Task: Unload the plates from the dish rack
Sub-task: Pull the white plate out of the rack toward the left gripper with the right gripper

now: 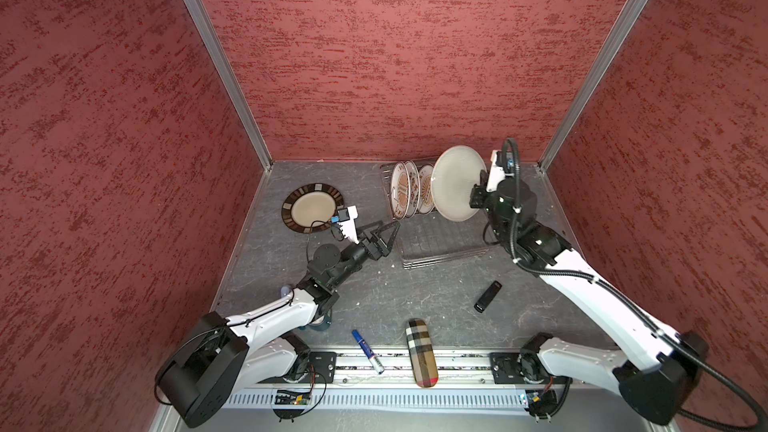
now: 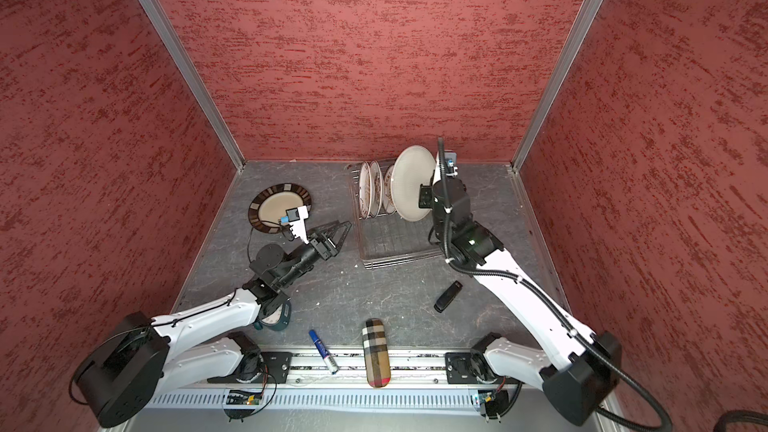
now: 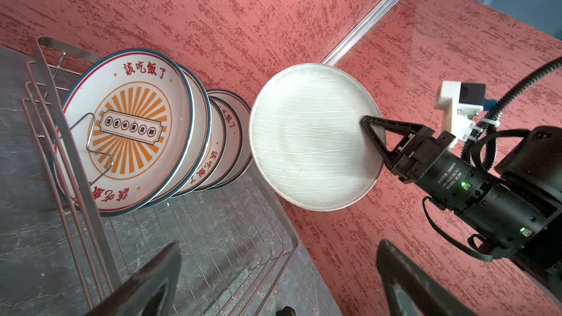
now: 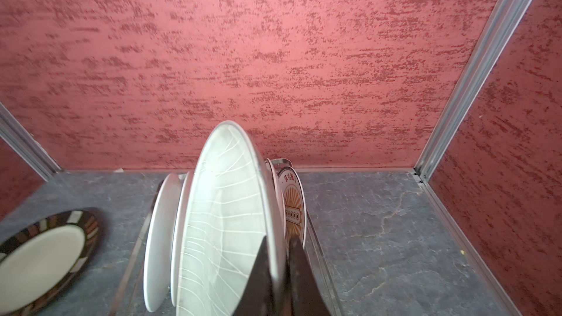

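My right gripper (image 1: 478, 194) is shut on the rim of a large grey-white plate (image 1: 456, 182), which it holds upright above the dish rack (image 1: 440, 245). The right wrist view shows its fingers (image 4: 258, 269) pinching that plate's edge (image 4: 222, 208). Several white plates with orange sunbursts (image 3: 130, 129) stand on edge at the rack's far end, to the left of the held plate. A dark-rimmed plate (image 1: 312, 209) lies flat on the table at the left. My left gripper (image 1: 388, 228) stands open and empty at the rack's left side (image 3: 213, 238).
A black stick-shaped device (image 1: 487, 296), a plaid case (image 1: 422, 353) and a blue marker (image 1: 368, 351) lie near the front edge. A teal clock (image 2: 274, 320) sits under my left arm. Red walls close in the back and both sides.
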